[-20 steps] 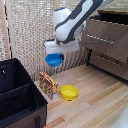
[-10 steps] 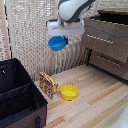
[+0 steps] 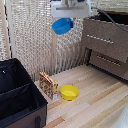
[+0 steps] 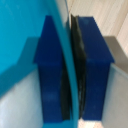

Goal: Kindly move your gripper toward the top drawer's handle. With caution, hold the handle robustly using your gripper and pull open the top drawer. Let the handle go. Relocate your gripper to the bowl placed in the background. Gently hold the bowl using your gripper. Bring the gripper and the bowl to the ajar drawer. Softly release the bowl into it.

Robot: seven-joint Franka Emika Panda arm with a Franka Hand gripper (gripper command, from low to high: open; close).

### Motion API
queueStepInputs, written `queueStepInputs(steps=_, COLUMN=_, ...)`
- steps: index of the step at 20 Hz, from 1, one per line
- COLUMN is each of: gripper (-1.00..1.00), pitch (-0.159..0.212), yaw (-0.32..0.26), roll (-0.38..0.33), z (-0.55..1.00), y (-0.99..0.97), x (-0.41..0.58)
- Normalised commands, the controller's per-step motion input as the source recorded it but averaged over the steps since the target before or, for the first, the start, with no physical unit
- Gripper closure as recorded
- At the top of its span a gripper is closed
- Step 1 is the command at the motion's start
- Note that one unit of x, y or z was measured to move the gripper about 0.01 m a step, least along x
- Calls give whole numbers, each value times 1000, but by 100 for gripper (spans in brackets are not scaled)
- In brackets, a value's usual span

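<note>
High above the wooden floor, near the top edge of the exterior view, your gripper (image 3: 67, 15) holds the bowl (image 3: 62, 25), a small bright blue one that hangs tilted just beneath the white gripper body, in front of the pale woven screen (image 3: 35, 40). Your wrist view confirms the grip: the two dark blue fingers (image 4: 50, 70) stand close together with the bowl's thin blue rim (image 4: 69, 75) pinched between their pads, so the jaws are narrow and clamped on the bowl's wall.

Look to the exterior view's right and you see the dresser. Its top drawer (image 3: 102, 37) stands pulled out, its dark interior visible at the top, and the slim silver handle (image 3: 106, 39) runs across its brown front. The bowl is in the air beside that drawer, toward the exterior view's left of it, not yet over the opening. A lower drawer (image 3: 110, 62) sits closed beneath.

Down on the floor you have a yellow bowl (image 3: 69, 92), a small colourful box (image 3: 48, 85) standing just beside it, and a black case (image 3: 20, 97) at the exterior view's left.
</note>
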Motion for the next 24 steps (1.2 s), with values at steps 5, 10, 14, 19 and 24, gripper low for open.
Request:
queueStepInputs(steps=5, gripper=100, pitch=60, yaw=-175, roll=9, z=1000, y=-506, x=230)
queueStepInputs(steps=10, gripper=100, pitch=76, yaw=-120, roll=55, z=951, y=-685, x=59)
queueStepInputs(steps=14, gripper=100, pitch=58, yaw=-70, roll=81, z=846, y=-803, x=15)
queueStepInputs(steps=19, gripper=100, pitch=3, yaw=-29, roll=80, z=595, y=-954, x=43)
queueStepInputs(steps=24, gripper=100, pitch=45, yaw=0, roll=87, z=402, y=-1000, x=0)
